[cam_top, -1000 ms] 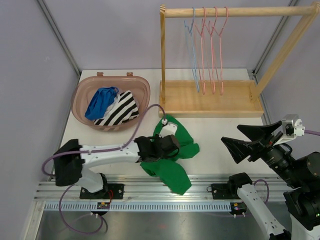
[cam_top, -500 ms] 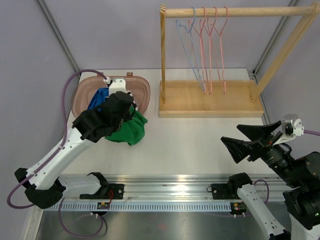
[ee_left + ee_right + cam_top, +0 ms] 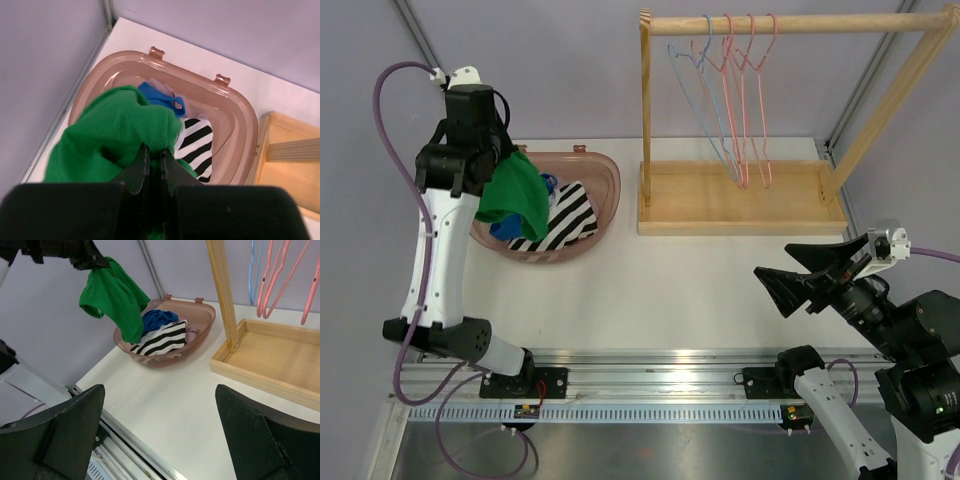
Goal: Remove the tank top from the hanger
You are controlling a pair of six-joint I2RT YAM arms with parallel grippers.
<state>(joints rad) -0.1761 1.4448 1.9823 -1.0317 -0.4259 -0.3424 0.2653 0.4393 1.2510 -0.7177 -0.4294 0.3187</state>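
My left gripper (image 3: 492,172) is shut on the green tank top (image 3: 516,192), which hangs bunched from it in the air over the left side of the pink basket (image 3: 607,172). In the left wrist view the narrow jaws (image 3: 154,150) pinch a fold of the green tank top (image 3: 110,132) right above the basket (image 3: 242,112). No hanger is in the cloth. Bare hangers (image 3: 730,100), one blue and three pink, hang on the wooden rack (image 3: 740,212) at the back right. My right gripper (image 3: 772,261) stands open and holds nothing, high at the right. It also sees the tank top (image 3: 117,295).
In the basket lie a black-and-white striped garment (image 3: 566,215) and a blue one (image 3: 502,228). The left arm stands tall along the table's left edge beside the wall. The rack's wooden tray base takes up the back right of the table.
The left arm has carried the green tank top from the table's front edge up and back-left, to above the basket. The hangers have swung a little. The right arm has barely moved.
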